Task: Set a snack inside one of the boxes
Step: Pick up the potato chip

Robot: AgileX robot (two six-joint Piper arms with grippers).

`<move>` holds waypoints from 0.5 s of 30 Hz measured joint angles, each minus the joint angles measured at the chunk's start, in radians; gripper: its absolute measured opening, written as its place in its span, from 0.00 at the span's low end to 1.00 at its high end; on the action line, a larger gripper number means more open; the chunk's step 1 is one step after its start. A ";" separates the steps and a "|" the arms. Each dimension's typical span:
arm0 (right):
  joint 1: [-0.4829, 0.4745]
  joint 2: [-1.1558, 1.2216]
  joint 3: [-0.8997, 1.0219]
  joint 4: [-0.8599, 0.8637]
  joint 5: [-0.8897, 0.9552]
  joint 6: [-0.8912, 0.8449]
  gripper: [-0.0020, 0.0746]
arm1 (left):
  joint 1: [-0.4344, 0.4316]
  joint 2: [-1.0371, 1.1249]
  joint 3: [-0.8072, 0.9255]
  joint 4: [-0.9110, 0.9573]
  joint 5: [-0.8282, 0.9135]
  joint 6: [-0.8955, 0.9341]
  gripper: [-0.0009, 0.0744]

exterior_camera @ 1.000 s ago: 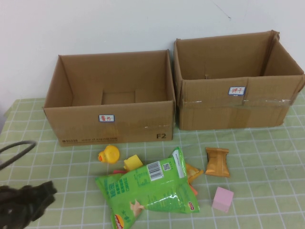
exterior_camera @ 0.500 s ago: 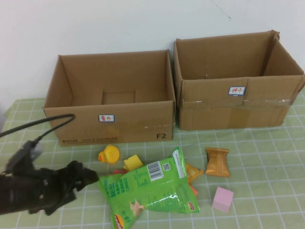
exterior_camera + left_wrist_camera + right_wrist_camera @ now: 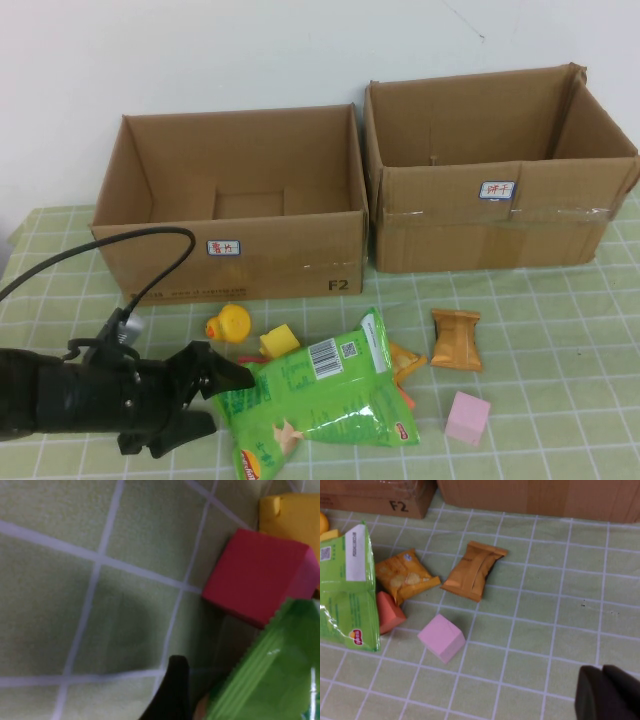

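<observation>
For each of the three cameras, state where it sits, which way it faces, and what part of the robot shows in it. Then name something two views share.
High view: raised, angled down at the table and two boxes; the open left gripper at the green chip bag.
Left wrist view: close above the tablecloth; red block, bag edge, one dark fingertip.
Right wrist view: looks down at snacks, pink cube; shut right gripper in the corner.
Shared: the green bag shows in all three.

A yellow duck toy (image 3: 230, 324) is sitting on the green checked tabletop (image 3: 560, 420), just in front of the left carton. A yellow block (image 3: 279, 341) is lying beside it, touching a red block (image 3: 255, 575). A pink cube (image 3: 467, 417) is resting apart, to the right.
</observation>
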 joint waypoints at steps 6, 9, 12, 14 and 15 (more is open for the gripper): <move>0.000 0.000 0.000 0.000 -0.007 0.000 0.02 | 0.000 0.001 -0.002 0.000 0.041 0.031 0.81; 0.000 0.000 0.000 0.000 -0.009 0.000 0.02 | 0.000 0.002 -0.002 0.000 0.041 0.047 0.73; 0.000 0.000 0.000 0.000 -0.011 0.000 0.02 | -0.001 0.004 -0.002 0.000 0.032 0.064 0.67; 0.000 0.000 0.000 0.000 -0.011 0.000 0.02 | -0.001 0.004 -0.002 0.000 0.021 0.064 0.65; 0.000 0.000 0.000 0.000 -0.011 0.000 0.02 | -0.001 0.004 -0.004 0.000 0.014 0.064 0.66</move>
